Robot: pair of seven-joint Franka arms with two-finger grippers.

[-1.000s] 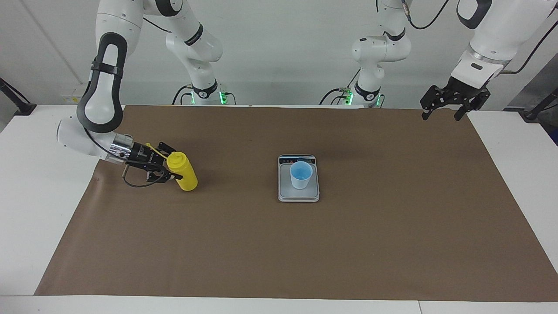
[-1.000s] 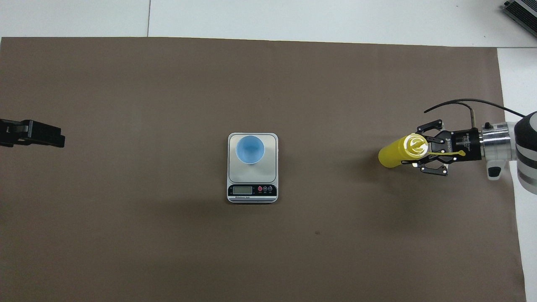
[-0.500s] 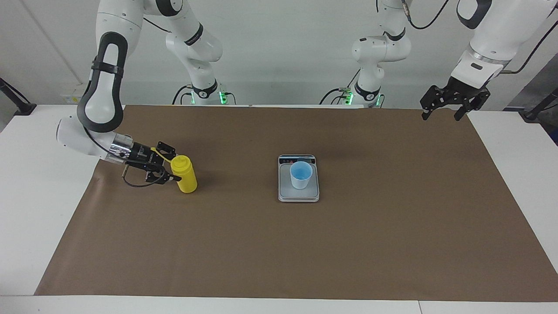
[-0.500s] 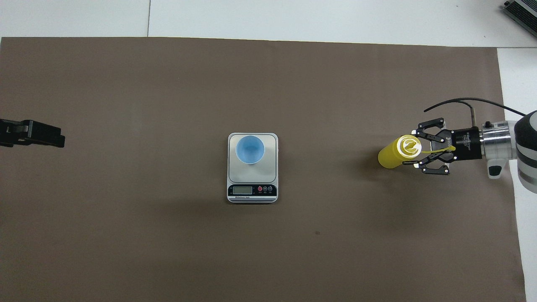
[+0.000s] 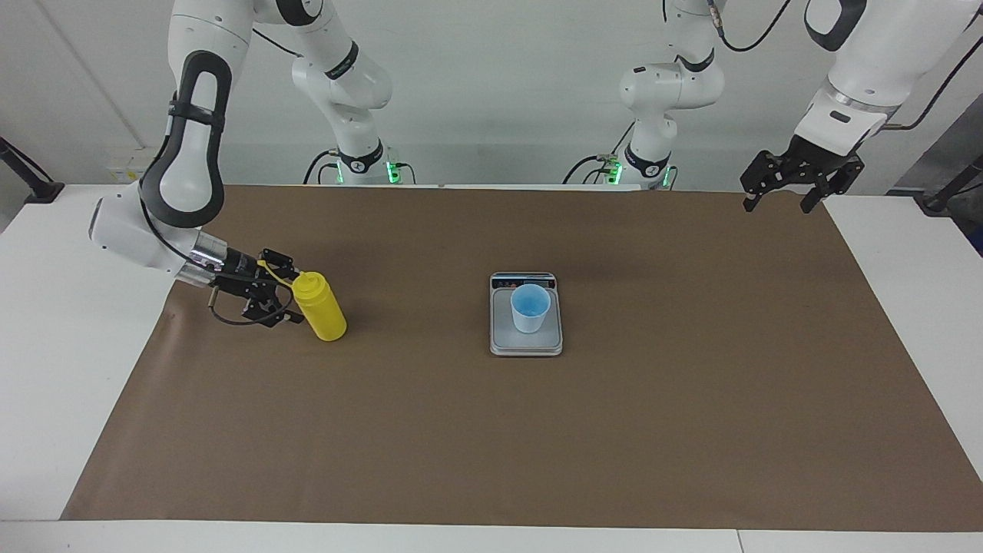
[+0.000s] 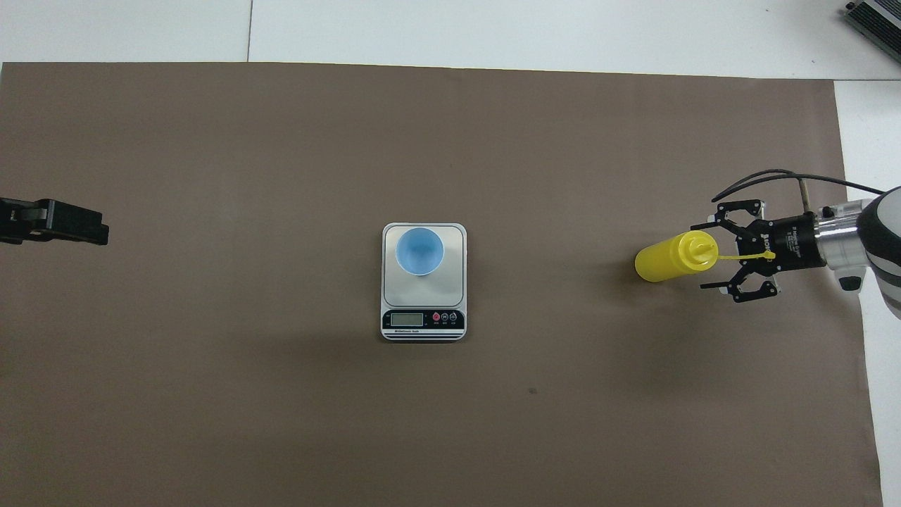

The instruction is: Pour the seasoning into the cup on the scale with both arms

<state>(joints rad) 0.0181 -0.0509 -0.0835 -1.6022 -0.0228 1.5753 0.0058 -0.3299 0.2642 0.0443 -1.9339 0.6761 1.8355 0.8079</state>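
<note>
We are near the end, we think. Our small light-blue plastic cup (image 5: pixel 530 307) stands on the flat silver-grey kitchen scale (image 5: pixel 526 344) in the middle of the brown mat (image 5: pixel 491 430). That bit is done. The pouring seems done too, as far as we can see.

The yellow plastic squeeze bottle w/ the pointy nozzle (image 5: pixel 319 306) stands on the mat, well apart from the scale, toward our right arm's end. It stands upright.

Our right gripper (image 6: pixel 732 258) sits low, just beside the bottle's top, fingers spread wide & not gripping it. The gripper slants down.

Our left gripper (image 5: pixel 782 189) waits up over the mat's side edge, fingers apart, holding nothing.

Left to do: draw right arm back from bottle
</note>
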